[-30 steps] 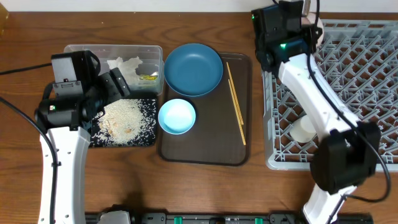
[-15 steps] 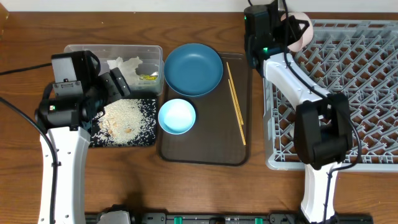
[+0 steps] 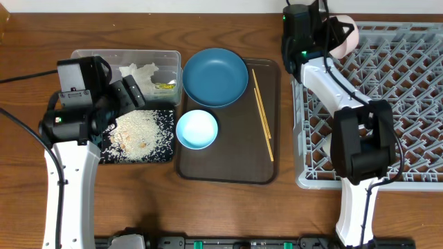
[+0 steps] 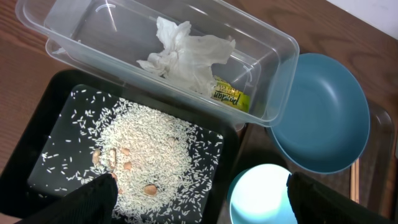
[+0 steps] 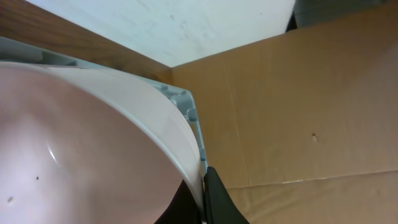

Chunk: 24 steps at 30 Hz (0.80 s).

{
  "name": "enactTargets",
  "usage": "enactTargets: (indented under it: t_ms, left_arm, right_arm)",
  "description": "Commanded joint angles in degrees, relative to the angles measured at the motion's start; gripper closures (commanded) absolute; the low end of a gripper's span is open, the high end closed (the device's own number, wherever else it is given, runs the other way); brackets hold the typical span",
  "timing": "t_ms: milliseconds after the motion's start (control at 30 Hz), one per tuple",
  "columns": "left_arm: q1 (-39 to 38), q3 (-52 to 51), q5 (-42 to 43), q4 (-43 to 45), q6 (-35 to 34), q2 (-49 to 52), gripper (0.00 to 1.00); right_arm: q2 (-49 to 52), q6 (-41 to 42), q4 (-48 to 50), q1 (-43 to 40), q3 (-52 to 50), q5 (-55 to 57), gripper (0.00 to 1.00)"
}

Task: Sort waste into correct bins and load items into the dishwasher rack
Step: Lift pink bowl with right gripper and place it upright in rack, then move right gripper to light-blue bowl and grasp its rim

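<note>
The left gripper point(image 4: 200, 186) hung, fingers wide apart, above the black tray point(image 4: 56, 118) of rice grains point(image 4: 146, 149), with the clear tub point(image 4: 273, 68) on its far side holding the tissue point(image 4: 183, 53) and the yellow wrapper point(image 4: 227, 96), its dark print too blurred to read. On the brown tray point(image 3: 225, 169) sat the light-blue bowl point(image 3: 196, 129), the dark-blue plate point(image 3: 214, 76) beyond it, and at their right the chopsticks point(image 3: 262, 114), long axis running far to near, near ends slanting slightly right. The right gripper point(image 5: 203, 190) was clamped on the cream bowl point(image 3: 344, 38) by its rim at the far left corner of the dishwasher rack point(image 3: 401, 104).
</note>
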Motion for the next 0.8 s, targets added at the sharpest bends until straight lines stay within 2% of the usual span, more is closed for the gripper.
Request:
enactTargets:
  t_ms: [0, 333, 567, 700, 767]
  left_arm:
    - [0.17, 0.87, -0.48, -0.11, 0.09, 0.33, 0.1]
    - [0.17, 0.87, -0.5, -0.11, 0.09, 0.33, 0.1]
    - [0.17, 0.87, -0.48, -0.11, 0.09, 0.33, 0.1]
    - [0.17, 0.87, -0.48, -0.11, 0.09, 0.33, 0.1]
    - [0.17, 0.87, -0.48, -0.11, 0.09, 0.33, 0.1]
  right_arm:
    - [0.26, -0.48, 0.35, 0.26, 0.22, -1.05, 0.99]
    - [0.52, -0.46, -5.79, 0.72, 0.22, -3.82, 0.99]
    - [0.52, -0.48, -6.16, 2.4, 0.22, -4.0, 0.98]
    - [0.52, -0.48, -6.16, 4.02, 0.22, -3.96, 0.89]
    - [0.52, -0.48, -6.16, 4.87, 0.22, -3.96, 0.8]
